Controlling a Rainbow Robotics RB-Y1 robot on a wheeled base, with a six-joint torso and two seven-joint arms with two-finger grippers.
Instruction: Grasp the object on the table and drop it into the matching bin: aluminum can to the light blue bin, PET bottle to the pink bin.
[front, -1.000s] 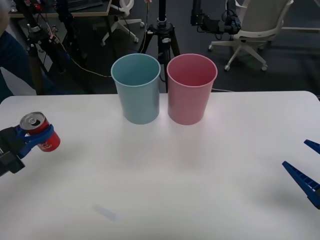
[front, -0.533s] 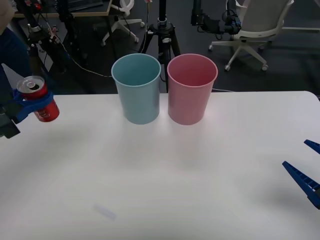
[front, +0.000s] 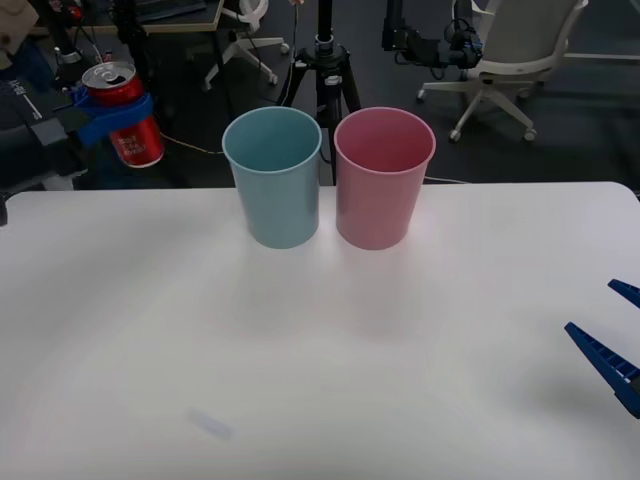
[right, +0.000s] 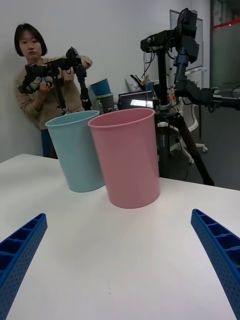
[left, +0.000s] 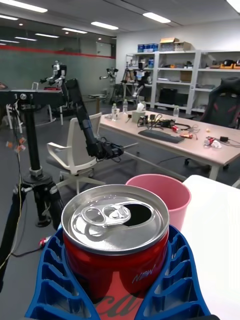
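Left gripper (front: 112, 112) clamped on aluminum can (front: 125, 112) has lifted it off table (front: 320, 340), now high, left of light blue bin (front: 273, 178) w/ drop pending; right gripper (front: 612, 330) open, parked.

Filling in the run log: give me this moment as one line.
left gripper: shut on can, held high, left of light blue bin | right gripper: open, parked low | pink bin: upright

My left tool (front: 112, 108) is blue and ribbed, wrapped round the red can (front: 128, 120) with its silver top and white markings. Light blue bin (front: 272, 178), pink bin (front: 383, 180), white counter (front: 320, 380), blue right tool (front: 618, 335).
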